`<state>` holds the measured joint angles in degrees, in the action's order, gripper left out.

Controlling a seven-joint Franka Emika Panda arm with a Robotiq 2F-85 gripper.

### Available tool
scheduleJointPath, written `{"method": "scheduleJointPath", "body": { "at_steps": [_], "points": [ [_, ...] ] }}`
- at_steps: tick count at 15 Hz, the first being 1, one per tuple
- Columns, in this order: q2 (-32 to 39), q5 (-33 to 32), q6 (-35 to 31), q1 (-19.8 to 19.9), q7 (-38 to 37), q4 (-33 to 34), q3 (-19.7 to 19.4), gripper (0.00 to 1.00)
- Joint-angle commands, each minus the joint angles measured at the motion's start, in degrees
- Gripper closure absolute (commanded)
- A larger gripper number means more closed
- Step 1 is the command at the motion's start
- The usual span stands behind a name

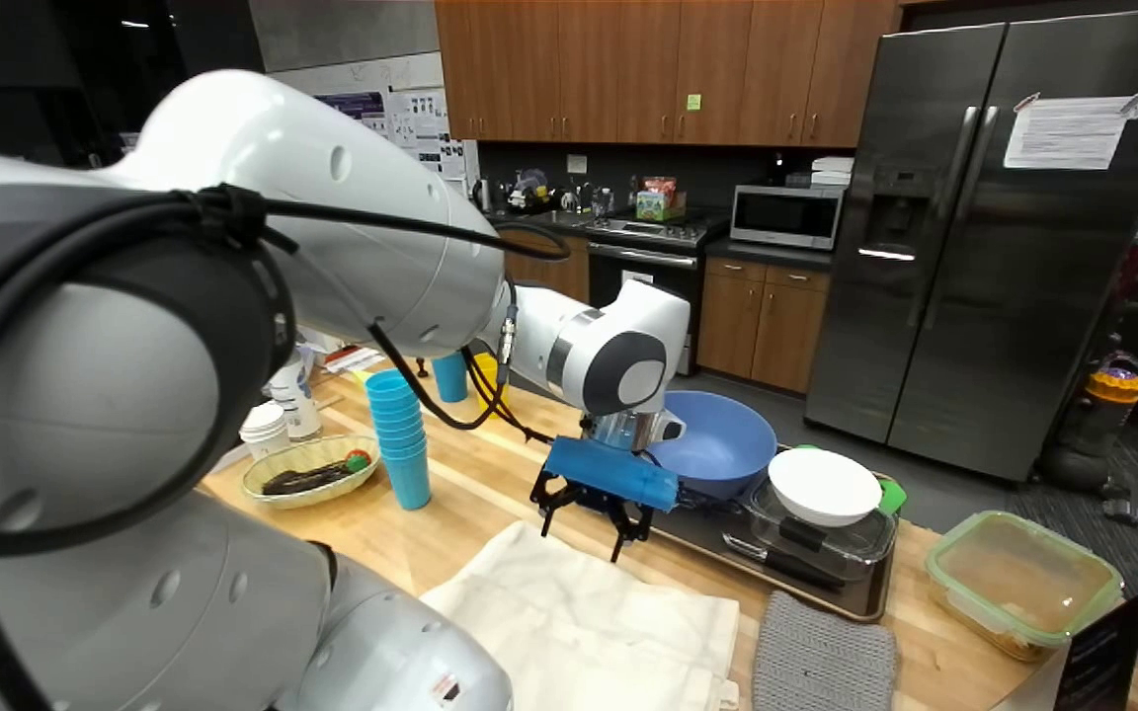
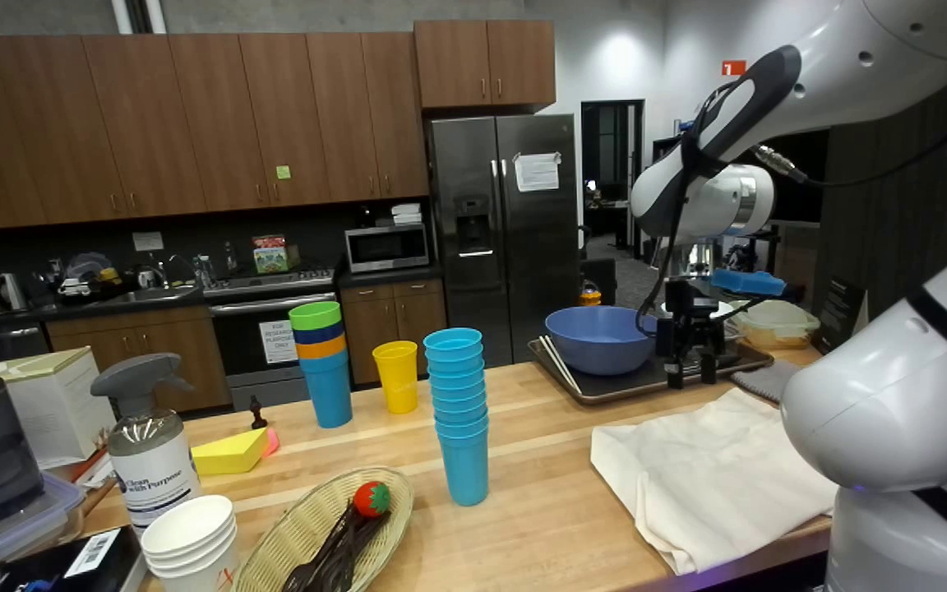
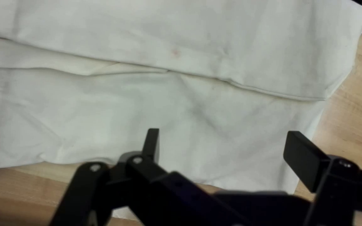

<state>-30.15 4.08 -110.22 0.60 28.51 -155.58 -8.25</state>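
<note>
Pale wicker basket (image 2: pixel 301 524): rounded red-and-green piece (image 2: pixel 372 499) near one end, dark brown pieces (image 2: pixel 344 549) lying against it, exact kind unclear. Blue bowl (image 2: pixel 601 347) on the dark tray (image 2: pixel 623 386); white bowl (image 1: pixel 824 484) sits atop a clear lidded container (image 1: pixel 853 558), same tray. Green-rimmed box (image 1: pixel 1028 568) near the tray but apart, lid on, something brownish low inside, cannot tell what. Cups nested: tall blue stack (image 2: pixel 461 444); mixed stack (image 2: pixel 324 374), green, navy and orange above blue; white cups (image 2: pixel 194 549) beside the basket. Yellow cup (image 2: pixel 397 380) upright near the mixed stack.

Gripper (image 1: pixel 580 546) hangs above the white cloth (image 3: pixel 168 110), which lies creased, one layer turned over another, on the wooden table (image 2: pixel 535 469). Fingers (image 3: pixel 305 160) released, spread wide; cloth shows through the gap between the tips. Tips look clear of the fabric, height hard to judge.

Wrist view crops the cloth at left and top. Arm base (image 1: pixel 396 647) covers part of it in an exterior view. Blue bowl's inside partly screened by the wrist there.
</note>
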Motion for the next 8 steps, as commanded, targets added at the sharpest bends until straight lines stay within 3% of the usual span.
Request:
{"method": "scheduleJointPath", "body": {
  "at_steps": [1,8],
  "points": [
    [-0.1,-0.2,0.1,-0.5,-0.3,0.1,-0.5,0.00],
    [0.1,1.5,-1.1,-1.0,-0.4,-0.8,-0.7,0.00]
  ]
}}
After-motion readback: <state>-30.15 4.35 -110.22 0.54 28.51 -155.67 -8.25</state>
